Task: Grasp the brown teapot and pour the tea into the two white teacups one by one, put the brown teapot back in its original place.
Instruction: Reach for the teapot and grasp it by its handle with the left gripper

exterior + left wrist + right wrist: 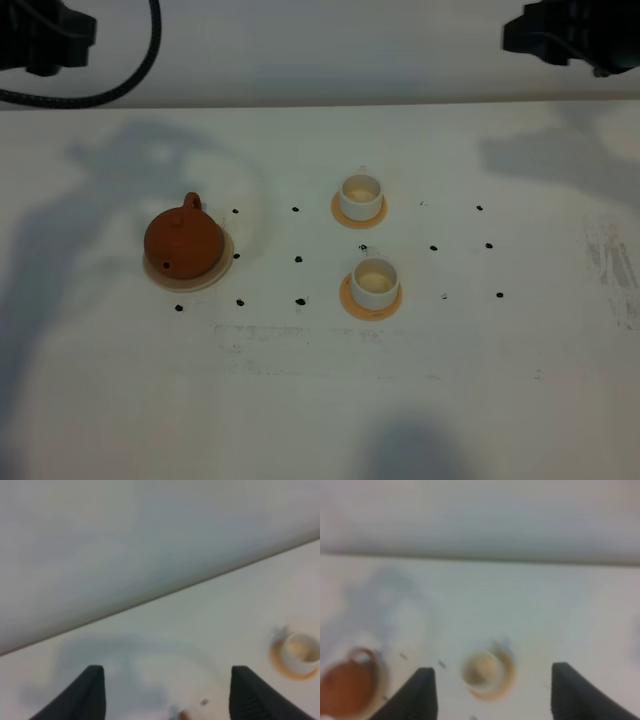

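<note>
The brown teapot stands on its large beige coaster, the original place, at the table's left, with its handle toward the back. The two white teacups, far and near, each rest on an orange coaster; their insides look cream and no tea shows. My left gripper is open and empty, high above the table, with one teacup off to its side. My right gripper is also open and empty, far above a teacup and the blurred teapot.
Both arms stay back at the far corners, left arm and right arm, with a black cable by the left one. Small black dots mark the white table.
</note>
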`<state>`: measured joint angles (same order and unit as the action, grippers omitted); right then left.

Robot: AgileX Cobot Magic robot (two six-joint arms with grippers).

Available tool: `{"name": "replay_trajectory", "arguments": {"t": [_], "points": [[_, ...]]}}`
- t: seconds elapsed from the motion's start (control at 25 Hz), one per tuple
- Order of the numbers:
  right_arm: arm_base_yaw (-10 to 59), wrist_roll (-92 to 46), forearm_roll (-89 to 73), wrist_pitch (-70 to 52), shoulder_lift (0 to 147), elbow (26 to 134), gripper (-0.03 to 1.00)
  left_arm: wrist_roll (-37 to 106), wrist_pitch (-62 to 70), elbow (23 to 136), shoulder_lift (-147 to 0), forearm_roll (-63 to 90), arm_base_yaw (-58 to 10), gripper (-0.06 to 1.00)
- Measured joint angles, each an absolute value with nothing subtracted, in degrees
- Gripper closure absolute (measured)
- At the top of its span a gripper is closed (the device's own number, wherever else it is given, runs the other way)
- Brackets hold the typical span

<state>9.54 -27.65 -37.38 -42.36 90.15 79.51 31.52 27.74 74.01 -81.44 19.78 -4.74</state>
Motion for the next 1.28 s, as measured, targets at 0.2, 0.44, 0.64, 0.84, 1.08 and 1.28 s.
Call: {"name": "replay_trajectory", "arguments": {"t": [0.2,0.44,0.64,0.84,1.08,1.28], "points": [[9.54,-16.76,-19.03,-51.47,84.27,79.51,0.48,18.98,31.49,74.01,-80.55,5.86,-4.74,0.39],[9.54,-12.6,-10.15,-62.4,73.4,79.51,0.5,13.21,33.77,74.01,-80.5,2.87,-4.94,0.39],[9.54,-11.57,-7.81,-67.85,63.66,79.51,0.52,10.34,36.69,74.01,-80.26,2.61,-6.39,0.39],[9.54,-11.45,-7.76,-69.61,54.22,79.22,0.53,8.33,37.79,73.82,-79.99,2.23,-6.45,0.39],[9.54,-11.03,-7.75,-69.85,40.62,72.74,0.53,7.16,35.39,71.36,-80.46,2.18,-6.5,0.39],[9.54,-10.04,-7.75,-69.92,29.63,63.92,0.53,7.0,34.86,71.1,-83.92,2.1,-6.5,0.39]]}}
